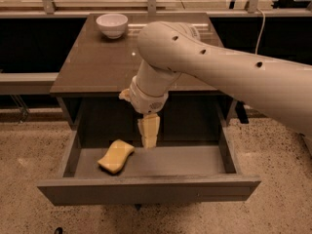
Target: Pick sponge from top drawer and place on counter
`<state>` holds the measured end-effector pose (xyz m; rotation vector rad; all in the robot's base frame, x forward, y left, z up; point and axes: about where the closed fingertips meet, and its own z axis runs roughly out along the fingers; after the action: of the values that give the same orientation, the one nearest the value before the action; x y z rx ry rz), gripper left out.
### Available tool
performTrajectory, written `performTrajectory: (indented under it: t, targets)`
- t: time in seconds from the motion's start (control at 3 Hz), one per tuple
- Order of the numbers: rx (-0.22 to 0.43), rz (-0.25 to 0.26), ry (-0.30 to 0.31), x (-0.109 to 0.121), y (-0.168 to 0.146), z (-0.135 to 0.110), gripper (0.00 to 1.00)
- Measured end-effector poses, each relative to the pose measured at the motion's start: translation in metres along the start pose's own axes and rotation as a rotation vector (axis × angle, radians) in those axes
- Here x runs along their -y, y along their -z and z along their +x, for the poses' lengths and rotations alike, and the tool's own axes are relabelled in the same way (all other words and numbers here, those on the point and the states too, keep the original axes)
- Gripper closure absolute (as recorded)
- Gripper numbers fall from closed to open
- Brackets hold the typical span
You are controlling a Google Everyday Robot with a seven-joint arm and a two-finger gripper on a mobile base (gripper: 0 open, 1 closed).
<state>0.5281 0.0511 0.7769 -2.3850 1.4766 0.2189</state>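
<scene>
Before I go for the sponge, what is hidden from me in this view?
- Camera view: the arm covers the counter on its right side.
- The pincer hangs in the top drawer, right of the sponge; its height above the drawer floor is unclear.
- The picture's right edge cuts off the arm.
</scene>
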Motion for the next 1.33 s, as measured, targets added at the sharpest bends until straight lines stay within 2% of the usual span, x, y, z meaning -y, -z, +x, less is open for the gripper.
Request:
performTrajectory:
  t: [0.33, 0.67, 1.0, 1.33]
  targets:
    - [0.009, 0.023, 0.107, 0.011, -0.037, -0.005, 0.00]
    - [0.004, 0.026, 0.251, 0.022, -0.080, -0.017, 0.00]
    - [0.014, -0.015, 0.391, 0.027, -0.125, -0.026, 0.00]
    - [-0.002, -0.097, 0.489, 0.026, -0.164, -0.030, 0.00]
